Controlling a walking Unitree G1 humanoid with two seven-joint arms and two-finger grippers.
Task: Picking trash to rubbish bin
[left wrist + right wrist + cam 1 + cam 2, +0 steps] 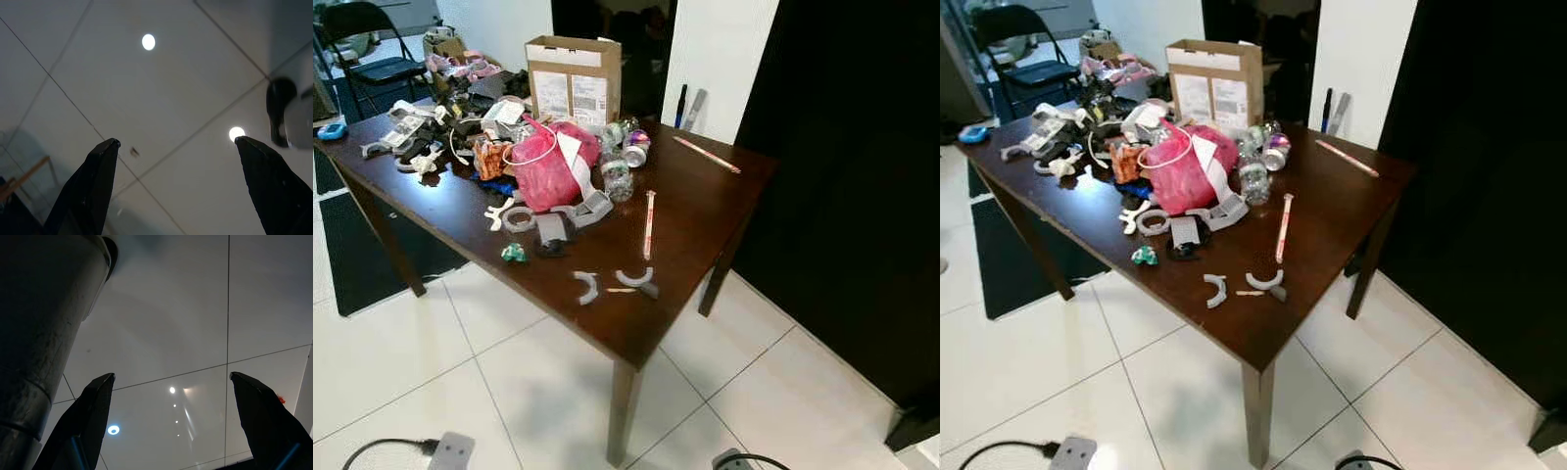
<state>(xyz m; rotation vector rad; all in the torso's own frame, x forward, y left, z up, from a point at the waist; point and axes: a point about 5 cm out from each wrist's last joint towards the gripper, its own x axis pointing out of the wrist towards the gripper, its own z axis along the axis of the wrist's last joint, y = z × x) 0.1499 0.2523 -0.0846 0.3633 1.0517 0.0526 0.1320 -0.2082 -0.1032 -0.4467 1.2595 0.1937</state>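
Note:
A dark wooden table [705, 211] carries a heap of trash. A pink plastic bag [546, 168] lies in its middle, with crushed cans and a bottle [619, 179] beside it. Nearer the front edge lie grey tape pieces [586, 286], a green crumpled scrap [514, 253] and a long wrapped straw [649, 223]. A brown cardboard box [574, 78] stands at the far side. My left gripper [176, 147] hangs open over the white floor tiles. My right gripper [171, 382] also hangs open above the tiles, next to a silver metal limb [44, 333].
A folding chair [372, 49] stands at the far left behind the table. A black mat [352, 255] lies under the table's left end. A grey part of my arm with a cable [445, 452] shows above the tiles in front. A dark wall [852, 176] stands to the right.

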